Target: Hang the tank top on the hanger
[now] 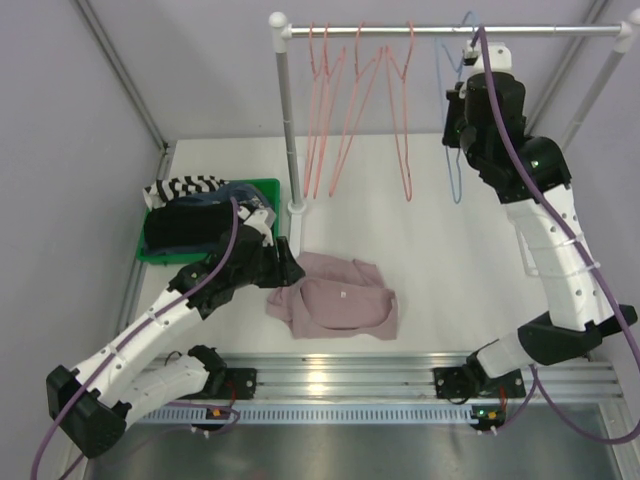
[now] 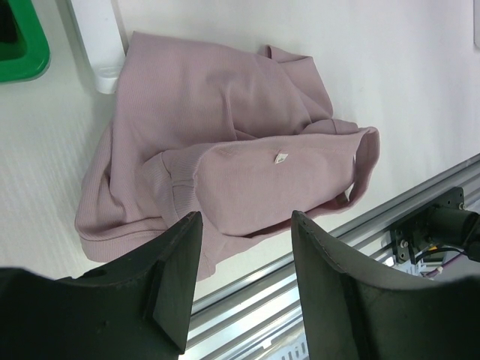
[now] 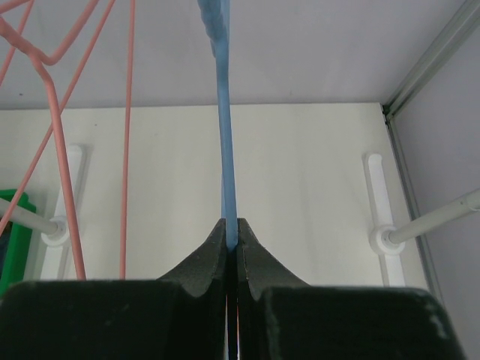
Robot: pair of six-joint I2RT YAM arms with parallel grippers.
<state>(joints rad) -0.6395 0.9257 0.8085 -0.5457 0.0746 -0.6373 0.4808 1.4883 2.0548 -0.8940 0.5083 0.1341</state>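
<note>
The dusty-pink tank top [image 1: 335, 298] lies crumpled on the white table near the front rail; the left wrist view shows it close up [image 2: 225, 150]. My left gripper [image 1: 288, 270] is open and empty, hovering at the top's left edge, its jaws apart over the near hem [image 2: 244, 247]. The light-blue wire hanger [image 1: 450, 120] hangs from the rack's rail near the middle. My right gripper [image 1: 458, 100] is raised to the rail and shut on the hanger's blue wire [image 3: 225, 150], pinched between both fingertips [image 3: 231, 229].
Several pink wire hangers [image 1: 355, 100] hang on the rail [image 1: 400, 32] left of the blue one. The rack's white post [image 1: 288, 130] stands just behind the tank top. A green bin [image 1: 165, 245] with striped and dark clothes sits at the left.
</note>
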